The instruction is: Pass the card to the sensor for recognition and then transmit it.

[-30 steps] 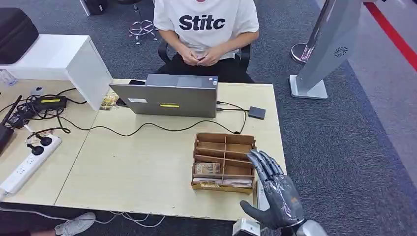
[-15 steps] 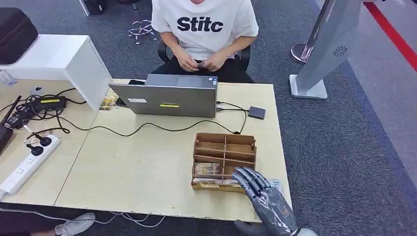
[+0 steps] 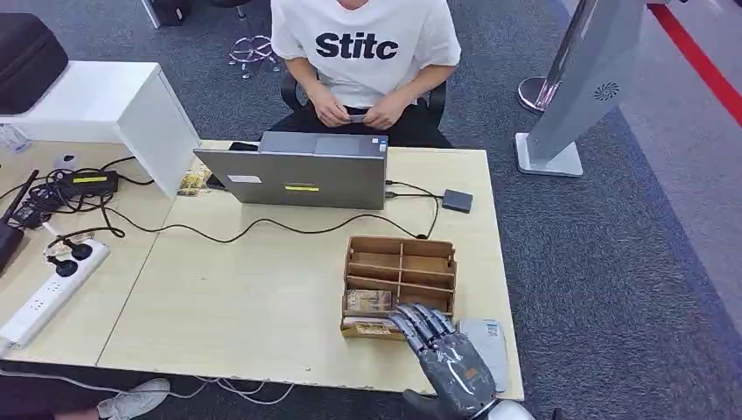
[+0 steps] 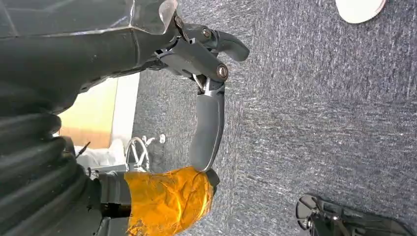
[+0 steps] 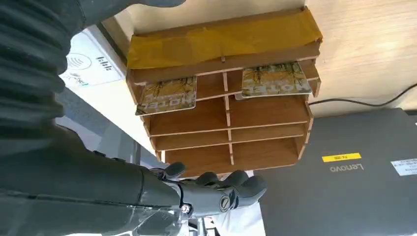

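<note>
Head view has our right hand (image 3: pixel 446 357), fingers spread (holding nothing), over the box's (image 3: pixel 400 273) near edge; next we pinch a card (image 3: pixel 368 301).

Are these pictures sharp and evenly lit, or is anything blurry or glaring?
Head view: even, soft light, faint shadows, desk and wooden organizer sharp. Right wrist view: card print is readable but upside down, since the view is turned; the near robot hand is soft-focus. Left wrist view: dark cover close up, with a bright sheen on the orange tape; the carpet looks slightly smeared.
</note>
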`<control>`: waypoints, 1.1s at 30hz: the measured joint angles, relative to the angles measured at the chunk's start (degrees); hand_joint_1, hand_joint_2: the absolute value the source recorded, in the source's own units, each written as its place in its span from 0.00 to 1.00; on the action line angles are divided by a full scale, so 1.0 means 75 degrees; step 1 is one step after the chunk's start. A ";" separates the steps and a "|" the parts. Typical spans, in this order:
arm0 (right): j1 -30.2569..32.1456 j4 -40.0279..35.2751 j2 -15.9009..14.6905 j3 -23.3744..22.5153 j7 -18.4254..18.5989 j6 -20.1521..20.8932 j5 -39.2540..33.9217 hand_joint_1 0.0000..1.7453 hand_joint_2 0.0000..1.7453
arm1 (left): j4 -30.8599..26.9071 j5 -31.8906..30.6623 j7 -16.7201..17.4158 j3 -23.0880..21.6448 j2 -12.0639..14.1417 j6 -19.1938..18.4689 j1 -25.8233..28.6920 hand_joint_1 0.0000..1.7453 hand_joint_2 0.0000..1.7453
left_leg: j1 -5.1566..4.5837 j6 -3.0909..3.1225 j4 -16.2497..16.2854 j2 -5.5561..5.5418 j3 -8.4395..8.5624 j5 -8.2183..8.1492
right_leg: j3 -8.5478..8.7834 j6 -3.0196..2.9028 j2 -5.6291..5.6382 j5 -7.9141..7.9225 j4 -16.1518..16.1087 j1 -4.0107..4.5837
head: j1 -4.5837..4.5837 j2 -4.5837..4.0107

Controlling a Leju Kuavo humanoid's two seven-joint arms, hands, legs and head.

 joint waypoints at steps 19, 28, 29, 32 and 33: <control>-0.0304 0.0781 0.0612 0.0073 0.0950 -0.0259 0.1204 0.00 1.00 | 0.0000 0.0023 -0.0006 0.0000 0.0000 0.0012 -0.0002 0.00 1.00 | 0.0000 0.0000 0.0000 0.0000 0.0000 0.0000 | 0.0000 0.0000 0.0000 0.0000 0.0000 0.0000 | -0.0003 0.0000; -0.0310 0.0897 0.0938 -0.0178 0.1137 -0.0376 0.1591 0.00 1.00 | 0.0000 0.0050 -0.0006 0.0000 -0.0003 0.0020 -0.0001 0.00 1.00 | 0.0000 0.0000 0.0000 0.0000 0.0000 0.0000 | 0.0000 0.0000 0.0000 0.0000 0.0000 0.0000 | 0.0000 0.0000; -0.0310 0.0906 0.0968 -0.0198 0.1192 -0.0376 0.1661 0.00 1.00 | 0.0000 0.0050 -0.0006 0.0000 -0.0003 0.0020 -0.0001 0.00 1.00 | 0.0000 0.0000 0.0000 0.0000 0.0000 0.0000 | 0.0000 0.0000 0.0000 0.0000 0.0000 0.0000 | 0.0000 0.0000; -0.0309 0.0953 0.1081 -0.0341 0.1408 -0.0411 0.2002 0.00 1.00 | 0.0000 0.0058 -0.0006 0.0000 -0.0003 0.0020 -0.0001 0.00 1.00 | 0.0000 0.0000 0.0000 0.0000 0.0000 0.0000 | 0.0000 0.0000 0.0000 0.0000 0.0000 0.0000 | 0.0000 -0.0003; -0.0310 0.0970 0.1116 -0.0403 0.1466 -0.0428 0.2090 0.00 1.00 | 0.0000 0.0064 -0.0006 0.0000 -0.0006 0.0023 -0.0001 0.00 1.00 | 0.0000 0.0000 0.0000 0.0000 0.0001 0.0000 | 0.0000 0.0000 0.0000 0.0000 0.0000 0.0000 | 0.0000 0.0000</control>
